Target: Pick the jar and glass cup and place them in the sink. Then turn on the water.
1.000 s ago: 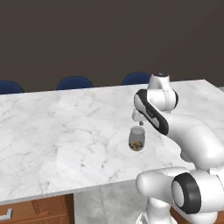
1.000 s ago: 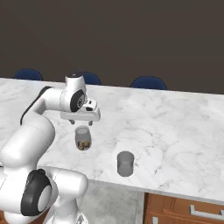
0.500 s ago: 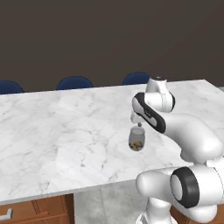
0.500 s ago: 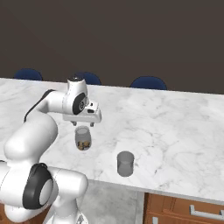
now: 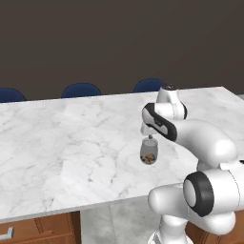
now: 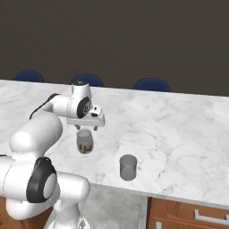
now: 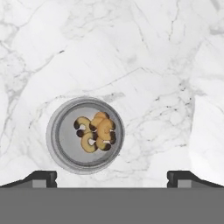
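White marble runs wide across the worktop (image 5: 71, 143), dark wall behind and blue chair backs (image 5: 81, 89) peeking over the far edge. Out on that slab stands the jar (image 5: 149, 152), upright, brown-golden curls heaped in its bottom, and right above it hangs the end effector (image 5: 149, 137), pointing straight down. From the hand view you look into the jar's open mouth (image 7: 85, 135), sitting left of centre between the two dark fingertips (image 7: 41, 177), which stand wide apart with nothing between them. That spread makes sense: the fingers have to clear the glass wall on both sides before dropping. From the right side the end effector (image 6: 85, 129) sits just over the rim of the jar (image 6: 84, 142), apart from it as far as I can tell. Nearer the front edge and off to the right waits the glass cup (image 6: 128, 167), plain grey, well apart from the jar. My read: step one, jar pickup, a small sideways correction then a descent; the off-centre line risks clipping the rim.
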